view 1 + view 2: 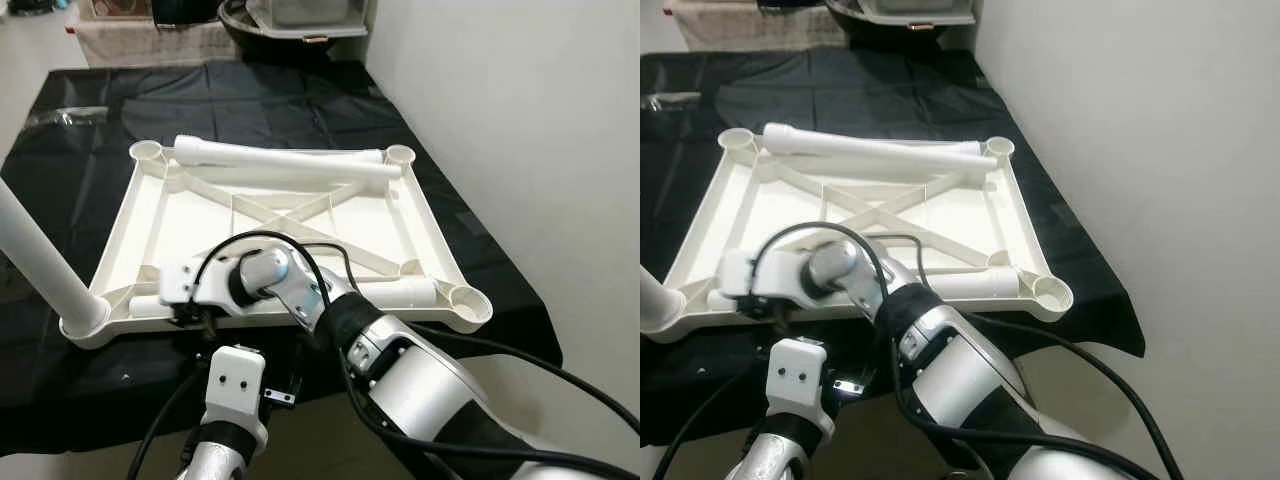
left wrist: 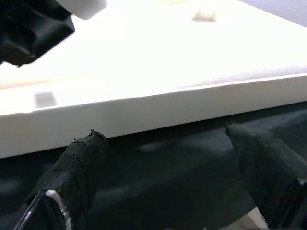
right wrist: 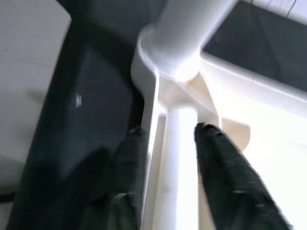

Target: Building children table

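The right gripper [image 3: 165, 143] is open over a leg [image 3: 175, 167] lying inside the upturned tabletop [image 1: 180, 215] on the black sheet [image 1: 260, 100]. The left gripper [image 2: 168, 158] is held wide below its rim.

We count one white tabletop [image 1: 270, 215] lying upside down, one black sheet [image 1: 250, 100] beneath it, and four white legs: one standing [image 1: 40, 262] in a corner socket, three loose [image 1: 280, 160] [image 1: 410, 292] inside
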Controlling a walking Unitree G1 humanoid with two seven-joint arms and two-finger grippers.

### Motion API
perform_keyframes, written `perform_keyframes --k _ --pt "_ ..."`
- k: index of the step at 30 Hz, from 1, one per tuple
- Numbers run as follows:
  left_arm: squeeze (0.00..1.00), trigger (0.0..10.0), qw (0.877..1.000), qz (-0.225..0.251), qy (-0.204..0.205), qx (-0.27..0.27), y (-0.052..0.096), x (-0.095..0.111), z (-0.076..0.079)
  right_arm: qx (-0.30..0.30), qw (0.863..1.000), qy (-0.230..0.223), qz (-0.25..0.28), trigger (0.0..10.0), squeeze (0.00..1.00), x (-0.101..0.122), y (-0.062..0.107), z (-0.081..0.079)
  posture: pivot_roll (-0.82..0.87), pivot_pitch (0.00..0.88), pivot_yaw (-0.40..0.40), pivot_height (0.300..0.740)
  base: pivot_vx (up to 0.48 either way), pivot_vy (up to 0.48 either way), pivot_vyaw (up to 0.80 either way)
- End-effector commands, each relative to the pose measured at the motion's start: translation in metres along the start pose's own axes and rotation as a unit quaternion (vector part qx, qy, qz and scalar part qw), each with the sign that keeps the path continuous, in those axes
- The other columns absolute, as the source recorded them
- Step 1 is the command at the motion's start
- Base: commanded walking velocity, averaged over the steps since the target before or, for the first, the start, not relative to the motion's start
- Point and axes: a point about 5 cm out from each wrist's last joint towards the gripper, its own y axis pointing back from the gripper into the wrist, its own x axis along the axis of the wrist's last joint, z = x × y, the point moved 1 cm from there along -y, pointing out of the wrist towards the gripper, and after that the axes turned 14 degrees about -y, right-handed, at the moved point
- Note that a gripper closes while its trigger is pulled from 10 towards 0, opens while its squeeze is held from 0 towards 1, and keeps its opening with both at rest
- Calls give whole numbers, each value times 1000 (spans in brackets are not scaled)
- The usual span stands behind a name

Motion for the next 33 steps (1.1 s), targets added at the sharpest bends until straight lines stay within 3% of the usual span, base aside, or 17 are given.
perform_keyframes --k 1,3,4,6,7,12,15,16,19,20,22,24,25,26,27,29,33 --pt "0 10000 1000 -13 17 -12 1 -4 9 56 997 -13 48 10000 1000 22 -25 -27 -52 132 -97 740 0 0 0" --pt "0 10000 1000 -13 16 -12 1 -4 9 64 996 -17 55 10000 1000 23 -22 -26 -53 125 -94 740 0 0 0" --pt "0 10000 1000 -13 16 -13 1 -5 9 70 996 -20 60 10000 133 22 -18 -25 -51 122 -91 740 0 0 0" --pt "0 10000 1000 -13 16 -13 1 -5 9 70 996 -20 60 10000 133 22 -18 -25 -51 122 -91 740 0 0 0" --pt "0 10000 1000 -13 15 -13 0 -5 9 79 995 -29 61 10000 0 19 -12 -22 -50 117 -94 740 0 0 0" --pt "0 10000 1000 -13 13 -13 -1 -6 9 84 991 -59 84 10000 0 13 7 -11 -50 109 -91 740 0 0 0" --pt "0 10000 1000 -13 9 -13 -2 -7 8 34 982 -95 157 10000 0 8 35 4 -45 92 -88 740 0 0 0" --pt "0 10000 1000 -13 9 -13 -2 -7 8 34 982 -95 157 10000 0 8 35 4 -45 92 -88 740 0 0 0" --pt "0 10000 1000 -11 2 -12 -4 -8 6 -88 954 -164 233 10000 0 -7 72 28 -53 84 -81 740 0 0 0" --pt "0 10000 1000 -11 2 -12 -4 -8 6 -88 954 -164 233 10000 0 -7 72 28 -53 84 -81 740 0 0 0" --pt "0 10000 1000 -9 -5 -12 -4 -9 5 -173 932 -187 257 10000 0 -19 91 40 -59 78 -74 740 0 0 0" --pt "0 10000 1000 -8 -8 -12 -5 -9 5 -194 926 -194 261 10000 0 -23 96 42 -59 78 -74 740 0 0 0" --pt "0 10000 1000 -7 -13 -12 -5 -9 3 -239 907 -208 278 10000 0 -32 108 44 -58 70 -61 740 0 0 0" --pt "0 10000 1000 -7 -13 -12 -5 -9 3 -239 907 -208 278 10000 0 -32 108 44 -58 70 -61 740 0 0 0" --pt "0 10000 1000 -6 -16 -12 -5 -9 2 -268 893 -216 290 10000 0 -38 116 45 -58 70 -61 740 0 0 0" --pt "0 10000 1000 2 -28 -9 -6 -8 -2 -351 847 -255 307 10000 0 -66 135 33 -56 56 -41 740 0 0 0" --pt "0 10000 999 6 -35 -7 -7 -8 -4 -382 827 -278 304 10000 0 -82 141 21 -54 48 -33 740 0 0 0"
